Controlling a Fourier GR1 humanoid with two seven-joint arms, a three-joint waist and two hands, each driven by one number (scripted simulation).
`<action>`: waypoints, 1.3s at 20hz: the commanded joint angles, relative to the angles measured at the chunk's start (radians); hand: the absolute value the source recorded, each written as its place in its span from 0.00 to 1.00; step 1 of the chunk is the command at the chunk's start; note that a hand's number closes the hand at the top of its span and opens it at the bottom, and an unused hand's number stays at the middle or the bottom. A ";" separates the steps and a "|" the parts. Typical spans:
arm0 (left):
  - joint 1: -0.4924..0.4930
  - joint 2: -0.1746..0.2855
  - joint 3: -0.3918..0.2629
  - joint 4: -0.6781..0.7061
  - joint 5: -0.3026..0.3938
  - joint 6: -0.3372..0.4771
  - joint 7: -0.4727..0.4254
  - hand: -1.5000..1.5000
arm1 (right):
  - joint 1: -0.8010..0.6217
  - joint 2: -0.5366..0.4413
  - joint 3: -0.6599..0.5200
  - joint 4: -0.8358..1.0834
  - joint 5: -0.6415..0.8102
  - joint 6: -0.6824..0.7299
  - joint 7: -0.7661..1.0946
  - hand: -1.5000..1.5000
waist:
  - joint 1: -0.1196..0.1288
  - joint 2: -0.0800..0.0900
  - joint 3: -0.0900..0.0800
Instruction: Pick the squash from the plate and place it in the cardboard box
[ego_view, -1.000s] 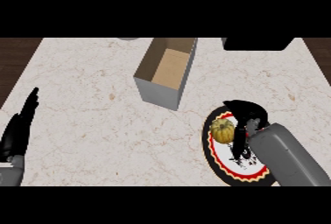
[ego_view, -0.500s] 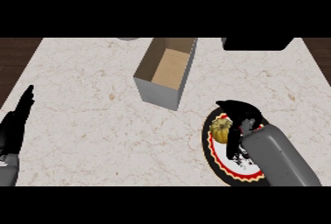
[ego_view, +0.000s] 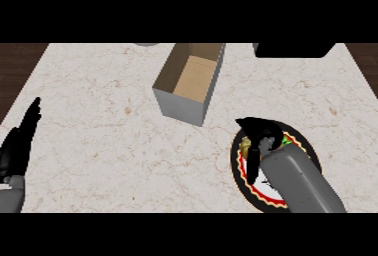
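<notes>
Down at the near right of the counter (ego_view: 111, 105), the right hand (ego_view: 260, 131) sits over the plate (ego_view: 244, 182), a dark round one with a red and white rim. The black fingers are still open, reaching over the squash (ego_view: 245, 146). Only a sliver of yellow peeks out on the hand's left side, with a touch of green on the other. The squash is on the plate's far half. The grey forearm (ego_view: 299, 182) covers much of the plate's right side.

Further back and to the left stands the cardboard box (ego_view: 177, 106), well apart from the plate. It is open at the top, with a brown floor inside. Over at the left edge, the left hand (ego_view: 18, 147) rests open with its fingers straight and pointing up, touching nothing. A dark block (ego_view: 293, 49) sits at the far right edge.
</notes>
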 joint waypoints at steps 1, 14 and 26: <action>0.051 -0.024 0.000 -0.022 -0.022 0.014 -0.031 0.50 | 0.001 0.010 -0.013 0.047 0.035 0.030 0.056 0.00 | 0.002 0.000 0.000; -0.086 -0.032 0.026 0.056 -0.043 -0.025 0.020 0.50 | -0.013 -0.024 0.078 0.207 0.312 -0.227 -0.183 1.00 | -0.002 0.003 0.000; -0.039 -0.051 0.000 -0.018 -0.052 -0.027 0.004 0.50 | -0.199 -0.372 -0.088 0.262 0.177 -0.455 -1.060 1.00 | 0.052 0.029 0.009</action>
